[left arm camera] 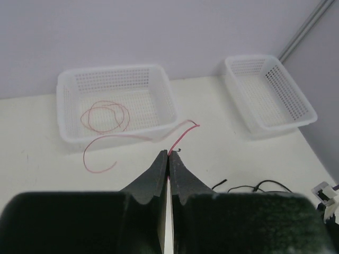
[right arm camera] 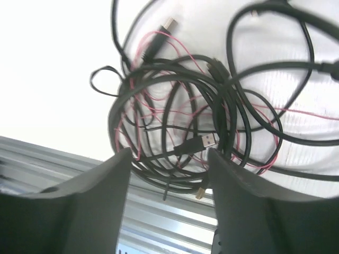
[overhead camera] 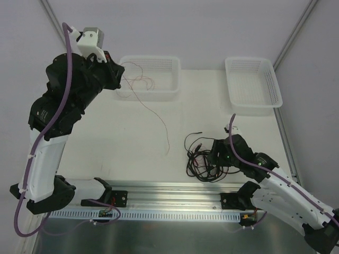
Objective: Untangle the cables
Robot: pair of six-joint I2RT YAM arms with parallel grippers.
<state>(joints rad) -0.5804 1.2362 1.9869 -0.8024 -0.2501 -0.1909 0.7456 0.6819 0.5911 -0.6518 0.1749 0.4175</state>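
Observation:
My left gripper (overhead camera: 118,79) hangs raised by the left basket, shut on a thin red-pink cable (left arm camera: 137,136) that comes out of its fingertips (left arm camera: 168,153). One stretch of this cable loops inside the basket, and another trails over the table (overhead camera: 153,108) toward the middle. A tangle of black cables (overhead camera: 201,159) with USB plugs and fine red-pink strands (right arm camera: 180,106) lies at the near right. My right gripper (right arm camera: 168,156) hovers low over the tangle's near edge, open, its jaws apart on either side of the loops and nothing pinched between them.
Two white perforated baskets stand at the back: the left one (overhead camera: 172,79) holds red wire loops, and the right one (overhead camera: 253,84) holds nothing. An aluminium rail (overhead camera: 175,193) runs along the near edge, just in front of the tangle.

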